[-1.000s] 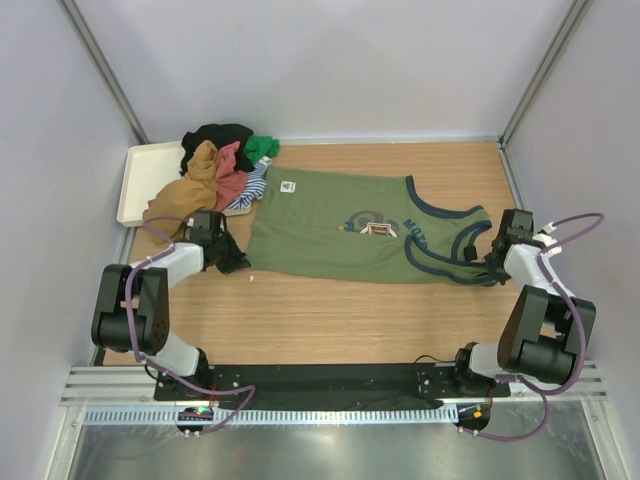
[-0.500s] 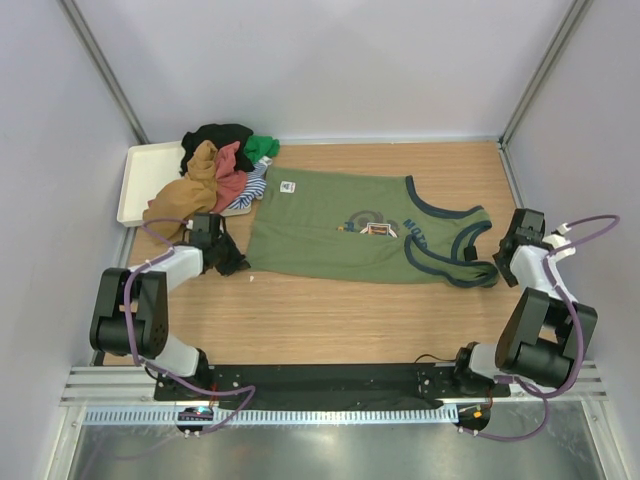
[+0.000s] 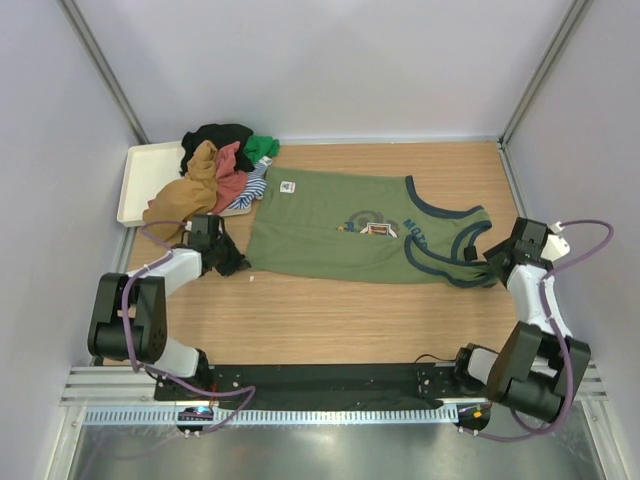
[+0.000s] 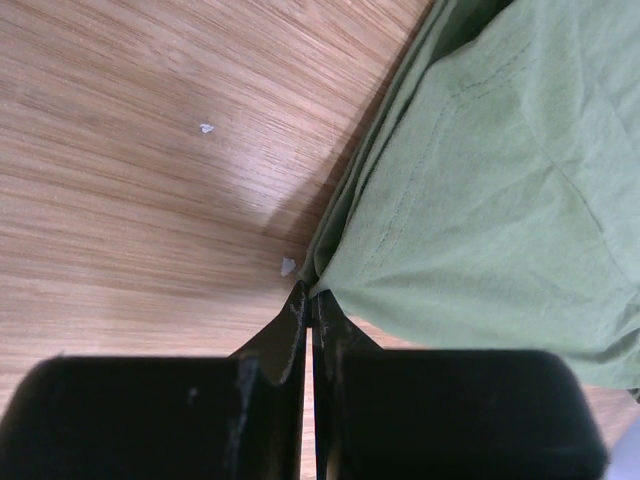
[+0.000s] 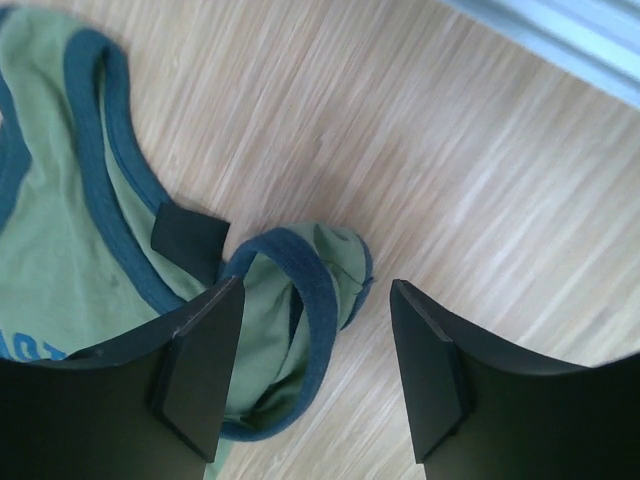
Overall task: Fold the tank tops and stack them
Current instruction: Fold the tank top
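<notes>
Though flat, olive top (image 3: pixel 330 225) crosswise, straps rightward.

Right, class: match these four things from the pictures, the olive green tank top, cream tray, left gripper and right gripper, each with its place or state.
Things:
1 olive green tank top
2 cream tray
3 left gripper
4 right gripper

Places or states:
A open, above a navy-trimmed strap
B far left corner, partly under a clothes pile
C spread flat on the table
D shut, pinching a hem corner

Pairs: 1-C; 2-B; 3-D; 4-A
</notes>
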You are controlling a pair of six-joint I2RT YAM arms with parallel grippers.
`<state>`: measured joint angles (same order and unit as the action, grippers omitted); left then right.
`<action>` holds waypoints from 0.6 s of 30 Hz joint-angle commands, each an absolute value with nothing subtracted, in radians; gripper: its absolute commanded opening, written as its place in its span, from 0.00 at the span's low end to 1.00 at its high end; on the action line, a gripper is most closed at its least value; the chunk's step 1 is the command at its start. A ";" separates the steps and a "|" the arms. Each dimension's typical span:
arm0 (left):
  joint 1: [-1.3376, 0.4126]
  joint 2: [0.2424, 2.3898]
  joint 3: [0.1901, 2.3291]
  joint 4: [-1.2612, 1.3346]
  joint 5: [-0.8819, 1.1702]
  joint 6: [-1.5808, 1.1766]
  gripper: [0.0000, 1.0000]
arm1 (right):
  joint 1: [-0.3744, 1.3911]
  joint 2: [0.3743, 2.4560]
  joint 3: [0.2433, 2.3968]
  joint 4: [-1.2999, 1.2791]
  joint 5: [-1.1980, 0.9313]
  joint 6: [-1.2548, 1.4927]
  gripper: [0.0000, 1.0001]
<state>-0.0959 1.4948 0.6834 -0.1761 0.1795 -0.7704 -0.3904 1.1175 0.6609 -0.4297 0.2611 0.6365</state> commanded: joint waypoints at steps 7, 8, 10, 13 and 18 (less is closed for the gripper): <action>-0.087 1.437 0.689 -0.196 0.186 -0.790 0.00 | -0.391 1.316 0.664 -0.305 0.130 0.638 0.26; -0.087 1.437 0.690 -0.201 0.183 -0.790 0.00 | -0.393 1.321 0.667 -0.311 0.156 0.641 0.15; -0.087 1.440 0.690 -0.204 0.178 -0.790 0.00 | -0.393 1.330 0.690 -0.343 0.205 0.667 0.01; -0.087 1.445 0.689 -0.204 0.167 -0.790 0.00 | -0.393 1.327 0.727 -0.386 0.290 0.687 0.01; -0.089 1.443 0.690 -0.202 0.153 -0.788 0.00 | -0.393 1.338 0.782 -0.434 0.446 0.718 0.01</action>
